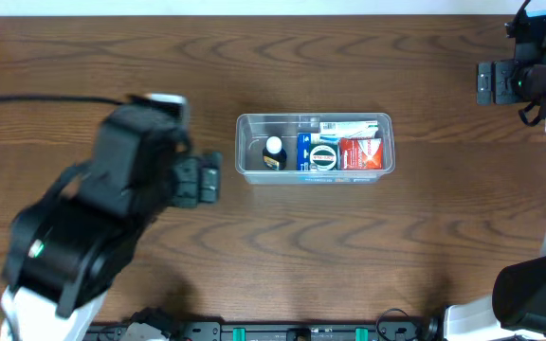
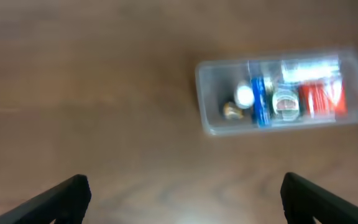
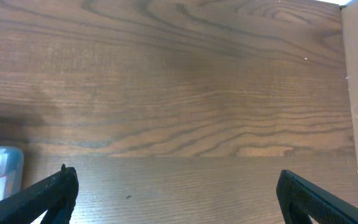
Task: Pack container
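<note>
The container (image 1: 251, 142) on the bench (image 1: 368, 246) holds a white-capped bottle (image 1: 273, 150), blue packet (image 1: 303, 152), red packet (image 1: 360, 153). Left fingers (image 2: 67, 196) spread, empty; right fingers (image 3: 55, 186) likewise.

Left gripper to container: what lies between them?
Nothing; only bare wooden tabletop separates the open left gripper from the container, as the overhead view shows.

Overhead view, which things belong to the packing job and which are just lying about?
Job: clear container; inside it, white-capped bottle, blue pack, round tin, red packet.
Lying about: nothing.
</note>
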You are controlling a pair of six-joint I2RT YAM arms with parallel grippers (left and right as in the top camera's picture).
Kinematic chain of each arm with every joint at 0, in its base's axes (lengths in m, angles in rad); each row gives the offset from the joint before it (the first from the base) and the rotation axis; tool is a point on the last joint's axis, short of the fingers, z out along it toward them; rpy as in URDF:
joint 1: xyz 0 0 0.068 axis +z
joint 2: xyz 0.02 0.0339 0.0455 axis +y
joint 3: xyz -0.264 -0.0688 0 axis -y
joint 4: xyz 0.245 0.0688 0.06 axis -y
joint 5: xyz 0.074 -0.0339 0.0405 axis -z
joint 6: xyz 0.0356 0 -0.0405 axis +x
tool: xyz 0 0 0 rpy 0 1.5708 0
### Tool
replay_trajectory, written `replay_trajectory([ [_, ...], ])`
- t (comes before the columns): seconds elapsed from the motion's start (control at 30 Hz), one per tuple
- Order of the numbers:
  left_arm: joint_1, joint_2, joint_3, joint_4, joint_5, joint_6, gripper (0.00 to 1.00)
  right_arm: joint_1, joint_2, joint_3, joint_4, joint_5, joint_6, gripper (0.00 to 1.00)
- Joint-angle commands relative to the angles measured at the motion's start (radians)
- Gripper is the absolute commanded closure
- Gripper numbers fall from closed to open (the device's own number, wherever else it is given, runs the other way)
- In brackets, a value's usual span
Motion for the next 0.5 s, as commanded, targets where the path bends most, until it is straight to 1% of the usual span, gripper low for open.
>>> replay_trajectory([
  [0.0, 0.098, -0.094, -0.14, 0.132, -0.042, 0.019, 0.02, -0.002, -0.004, 0.005, 0.0, -0.004, 0.01, 0.01],
  [0.13, 0.222, -0.26, -0.417, 0.464, -0.039, 0.018, 0.02, -0.002, -0.004, 0.005, 0.0, -0.004, 0.01, 0.01],
  [0.3, 0.312, -0.463, -0.775, 0.803, -0.036, -0.007, 0.02, -0.002, -0.004, 0.005, 0.0, -0.004, 0.01, 0.01],
  [0.47, 0.389, -0.657, -1.135, 1.152, 0.027, -0.017, 0.02, -0.002, -0.004, 0.005, 0.0, -0.004, 0.01, 0.01],
])
